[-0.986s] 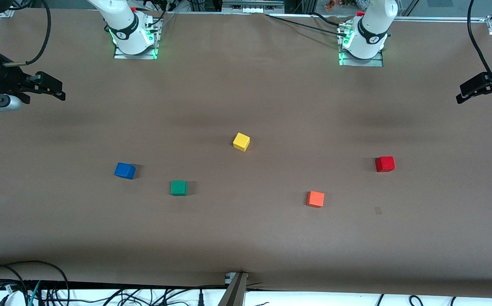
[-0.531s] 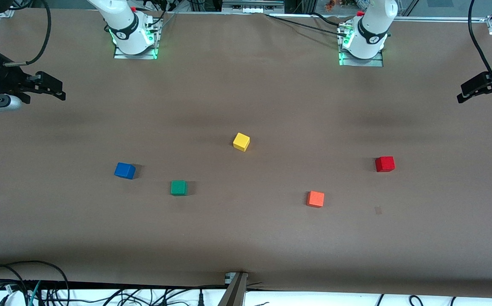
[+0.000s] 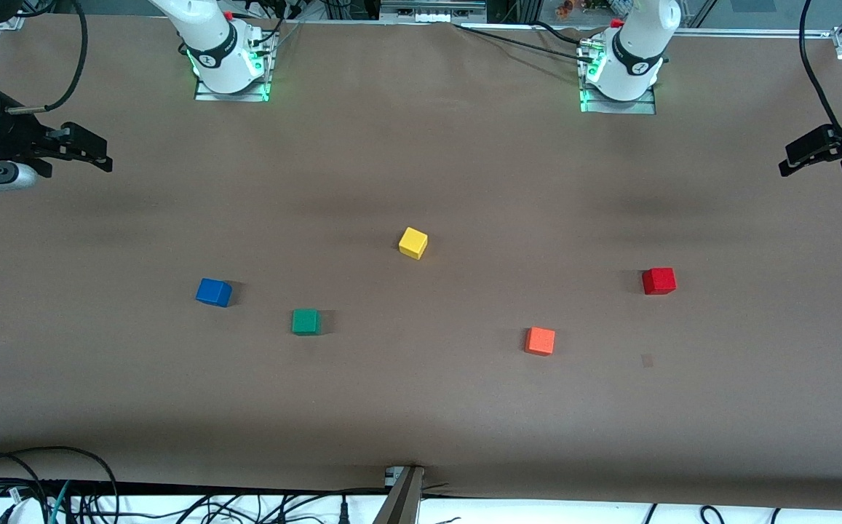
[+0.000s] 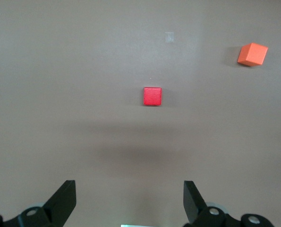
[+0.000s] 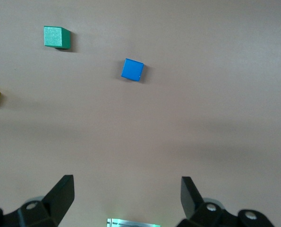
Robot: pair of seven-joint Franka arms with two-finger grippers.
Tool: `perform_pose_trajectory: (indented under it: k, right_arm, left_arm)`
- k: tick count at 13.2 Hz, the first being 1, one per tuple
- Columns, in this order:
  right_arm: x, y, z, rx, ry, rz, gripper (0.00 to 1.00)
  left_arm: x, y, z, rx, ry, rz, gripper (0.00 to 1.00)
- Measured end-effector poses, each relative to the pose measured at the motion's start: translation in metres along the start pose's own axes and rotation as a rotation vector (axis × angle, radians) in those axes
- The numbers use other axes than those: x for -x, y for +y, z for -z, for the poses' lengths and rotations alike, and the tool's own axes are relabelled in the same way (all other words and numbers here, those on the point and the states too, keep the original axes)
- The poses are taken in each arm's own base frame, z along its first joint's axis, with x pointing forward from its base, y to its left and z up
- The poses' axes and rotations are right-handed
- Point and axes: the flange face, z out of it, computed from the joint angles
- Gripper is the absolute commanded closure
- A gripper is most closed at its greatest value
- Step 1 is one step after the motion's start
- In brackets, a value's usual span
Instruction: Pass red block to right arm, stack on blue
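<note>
Nearest the front edge of the table (image 3: 421, 407) sits an orange cube (image 3: 540, 340), then a green cube (image 3: 306, 321). The blue cube (image 3: 213, 292) lies toward the right arm's end, the red block (image 3: 658, 280) toward the left arm's end, untouched. A yellow cube (image 3: 412, 242) sits mid-table. Both arms hover high at their edges, left gripper (image 4: 130, 198) and right gripper (image 5: 127, 195) spread wide, empty, apparently ready to begin.

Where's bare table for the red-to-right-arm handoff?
Widest bare patch: back half of the table, behind yellow cube. Also free between red block and orange. Tightest: blue cube beside green. Both pincers, left and right, wait open at table ends.
</note>
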Motion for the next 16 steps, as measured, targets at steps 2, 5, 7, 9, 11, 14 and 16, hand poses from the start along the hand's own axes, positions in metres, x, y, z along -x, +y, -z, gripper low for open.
perform_pose_trajectory:
  k: [2,5,7,9,11,14,16]
  right_arm:
    - [0.0,0.0,0.0,0.0,0.0,0.0,0.0]
    - [0.0,0.0,0.0,0.0,-0.001,0.0,0.0]
    - [0.0,0.0,0.0,0.0,-0.001,0.0,0.0]
    - [0.0,0.0,0.0,0.0,-0.002,0.0,0.0]
    - [0.0,0.0,-0.001,0.0,-0.002,0.0,0.0]
    - [0.0,0.0,-0.001,0.0,-0.003,0.0,0.0]
    - [0.0,0.0,-0.001,0.0,-0.004,0.0,0.0]
  left_arm:
    - [-0.005,-0.001,-0.016,0.001,-0.01,0.006,0.0]
    - [-0.02,-0.004,-0.051,-0.007,-0.023,0.014,0.0]
    - [-0.031,-0.006,-0.08,-0.009,-0.025,0.016,0.0]
    - [-0.038,-0.004,-0.114,-0.009,-0.026,0.023,0.0]
    - [-0.042,0.005,-0.141,-0.01,-0.036,0.031,0.0]
    - [-0.055,0.021,-0.171,-0.01,-0.036,0.022,0.0]
    - [-0.065,0.028,-0.2,-0.008,-0.028,0.012,0.0]
